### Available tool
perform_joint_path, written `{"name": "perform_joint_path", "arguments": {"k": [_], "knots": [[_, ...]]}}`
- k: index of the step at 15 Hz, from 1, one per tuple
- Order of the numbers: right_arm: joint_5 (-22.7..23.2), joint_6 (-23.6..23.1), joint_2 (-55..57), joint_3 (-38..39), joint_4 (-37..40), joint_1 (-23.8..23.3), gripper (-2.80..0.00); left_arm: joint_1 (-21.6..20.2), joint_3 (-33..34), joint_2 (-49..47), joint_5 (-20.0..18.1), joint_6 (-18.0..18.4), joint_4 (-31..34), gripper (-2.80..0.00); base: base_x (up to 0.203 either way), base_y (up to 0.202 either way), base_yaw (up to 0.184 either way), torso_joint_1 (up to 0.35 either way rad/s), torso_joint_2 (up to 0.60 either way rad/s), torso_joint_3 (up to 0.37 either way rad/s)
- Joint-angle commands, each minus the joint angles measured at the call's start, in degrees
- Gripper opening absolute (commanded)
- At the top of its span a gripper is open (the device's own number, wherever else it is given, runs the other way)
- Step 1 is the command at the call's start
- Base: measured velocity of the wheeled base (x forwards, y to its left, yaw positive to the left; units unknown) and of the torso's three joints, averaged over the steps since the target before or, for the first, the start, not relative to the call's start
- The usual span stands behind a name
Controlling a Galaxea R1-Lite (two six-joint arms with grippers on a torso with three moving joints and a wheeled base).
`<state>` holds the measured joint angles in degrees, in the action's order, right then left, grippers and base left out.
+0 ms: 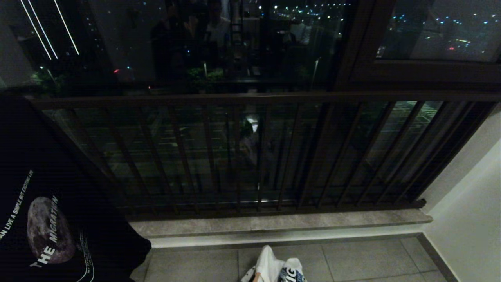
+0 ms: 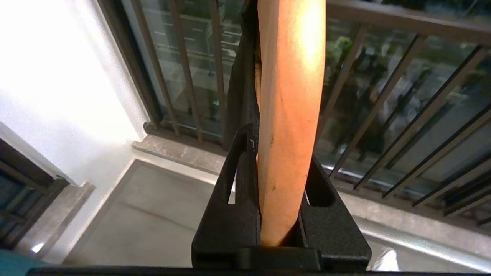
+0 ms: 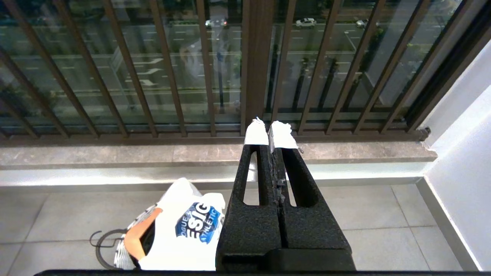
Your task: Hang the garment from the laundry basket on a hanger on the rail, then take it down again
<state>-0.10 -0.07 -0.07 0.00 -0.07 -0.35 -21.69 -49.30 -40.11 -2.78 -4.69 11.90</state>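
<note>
A black printed T-shirt, the garment [image 1: 51,203], hangs at the far left of the head view, its top running out of the picture. In the left wrist view my left gripper [image 2: 282,153] is shut on a light wooden hanger [image 2: 289,96], with a fold of the black cloth [image 2: 239,88] pressed beside the wood. My right gripper [image 3: 269,134], with white-taped tips, is shut on nothing and sits low over the floor. Beside it the laundry basket [image 3: 101,260] shows as a thin dark rim on the tiles. The rail is out of view.
A white shirt with a blue logo [image 3: 184,234] lies bunched in the basket, also seen at the bottom of the head view [image 1: 274,270]. Dark balcony bars [image 1: 250,156] on a stone sill [image 1: 274,223] close the front. A white wall [image 1: 469,219] stands at the right.
</note>
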Motion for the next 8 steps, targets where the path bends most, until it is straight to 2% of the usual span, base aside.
{"name": "perform_joint_path", "arguments": {"k": [1, 8], "knots": [[0.0, 0.0, -0.1, 0.0, 0.0, 0.0, -2.8, 0.0, 0.5, -0.4, 0.0, 0.2, 0.1, -2.8, 0.0, 0.0, 0.0, 0.0, 0.0, 0.0], [0.0, 0.0, 0.0, 0.0, 0.0, 0.0, -2.8, 0.0, 2.6, -0.1, 0.1, 0.5, -0.1, -2.8, 0.0, 0.0, 0.0, 0.0, 0.0, 0.0]]}}
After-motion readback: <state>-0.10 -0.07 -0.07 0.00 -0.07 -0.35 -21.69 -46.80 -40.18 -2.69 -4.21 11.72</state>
